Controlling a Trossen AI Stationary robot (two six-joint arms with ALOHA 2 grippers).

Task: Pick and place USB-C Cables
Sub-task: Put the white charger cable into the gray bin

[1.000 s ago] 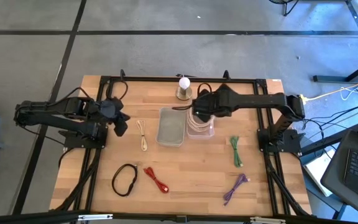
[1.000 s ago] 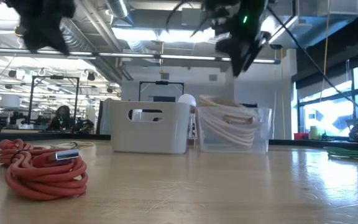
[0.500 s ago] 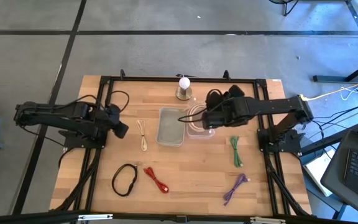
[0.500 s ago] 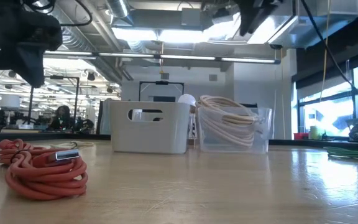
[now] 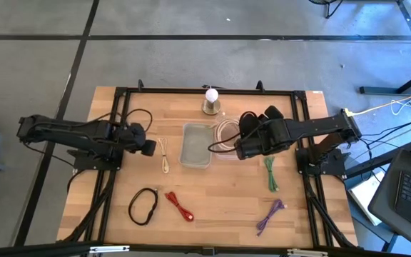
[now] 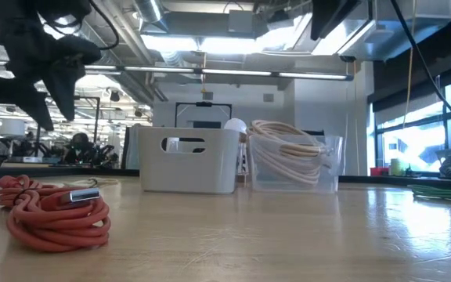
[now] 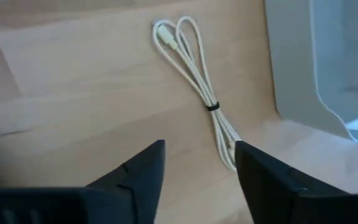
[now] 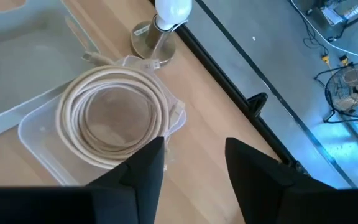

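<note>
A thin cream-white USB-C cable (image 7: 197,81), folded and tied at its middle, lies flat on the wood left of the white bin (image 5: 196,145). My left gripper (image 7: 197,162) hovers open just left of it (image 5: 164,155), with nothing between its fingers. Cream-white coils (image 8: 114,115) lie in the clear bin (image 5: 228,137). My right gripper (image 8: 194,155) is open and empty above that bin's near right side (image 5: 240,148). A black loop (image 5: 143,205), a red bundle (image 5: 180,205), a green bundle (image 5: 270,173) and a purple bundle (image 5: 270,216) lie on the near half of the table.
A white ball on a round metal base (image 5: 211,100) stands at the far edge behind the bins. A black frame (image 5: 120,114) runs round the tabletop. In the low view the red bundle (image 6: 53,215) lies closest, with both bins (image 6: 188,159) behind it.
My left gripper has moved toward the table's right, toward the cream cable, has come lower and has opened. My right gripper has risen and drawn back from over the clear bin toward the near right. The coils in the bin have settled.
</note>
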